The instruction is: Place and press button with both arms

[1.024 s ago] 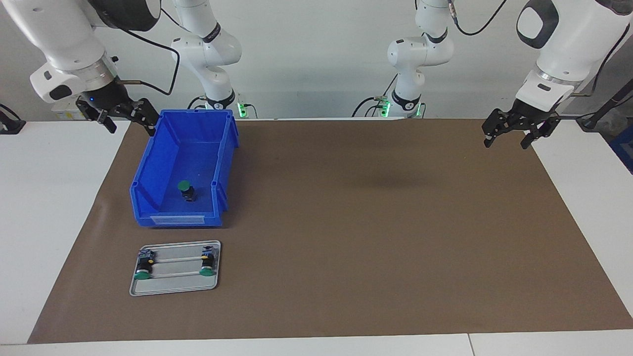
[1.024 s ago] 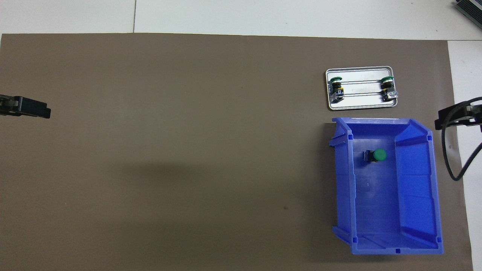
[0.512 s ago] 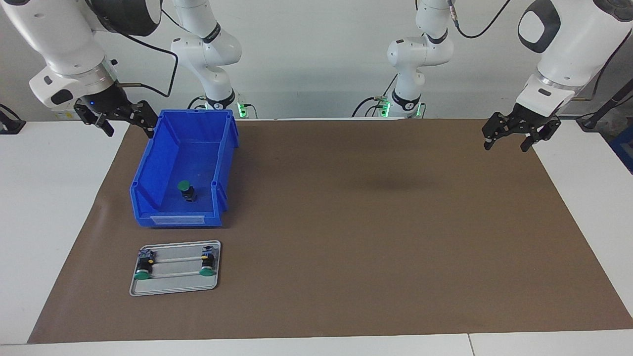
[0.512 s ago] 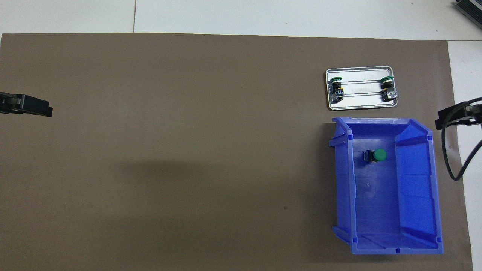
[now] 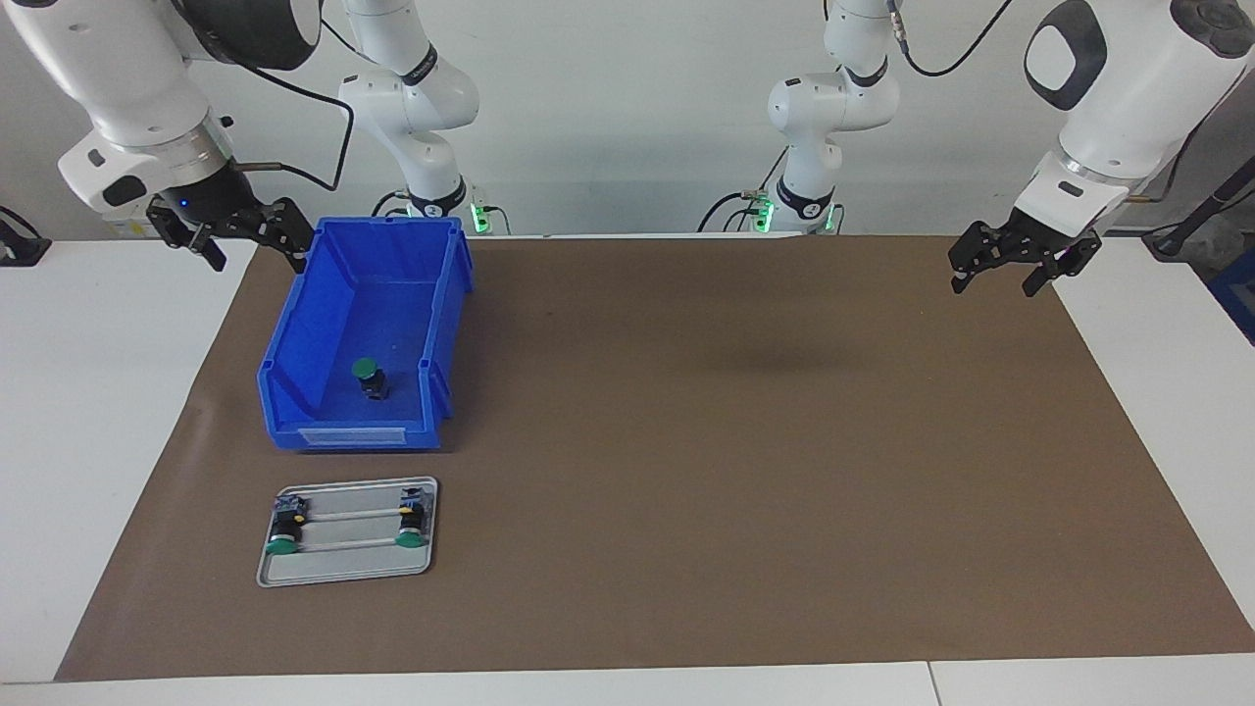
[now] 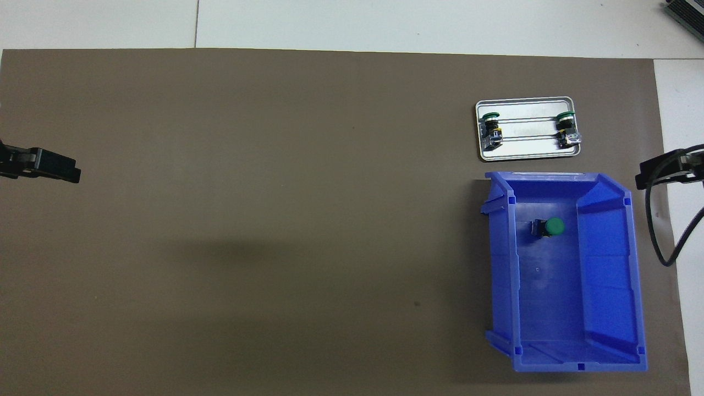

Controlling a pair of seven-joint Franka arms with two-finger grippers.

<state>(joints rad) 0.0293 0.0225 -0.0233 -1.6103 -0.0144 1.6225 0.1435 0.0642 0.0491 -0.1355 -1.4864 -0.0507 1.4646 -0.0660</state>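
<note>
One green-capped button (image 5: 368, 376) stands upright in the blue bin (image 5: 314, 294), and it also shows in the overhead view (image 6: 550, 226). Two like buttons (image 5: 284, 535) (image 5: 412, 526) sit on the metal tray (image 5: 343, 564). My right gripper (image 5: 258, 263) hangs open and empty in the air over the mat's edge, beside the bin's corner nearest the tray. It shows at the overhead view's edge (image 6: 657, 173). My left gripper (image 5: 992, 287) hangs open and empty over the mat at the left arm's end, and it also shows in the overhead view (image 6: 55, 165).
The bin (image 6: 605, 275) and the tray (image 6: 528, 151) stand at the right arm's end of the brown mat (image 5: 735, 441), with the tray farther from the robots. A black cable (image 6: 654, 231) hangs beside the bin. White table (image 5: 1177, 392) borders the mat.
My left gripper has shifted slightly toward the middle of the mat. My right gripper has barely moved. The buttons, bin and tray have not moved.
</note>
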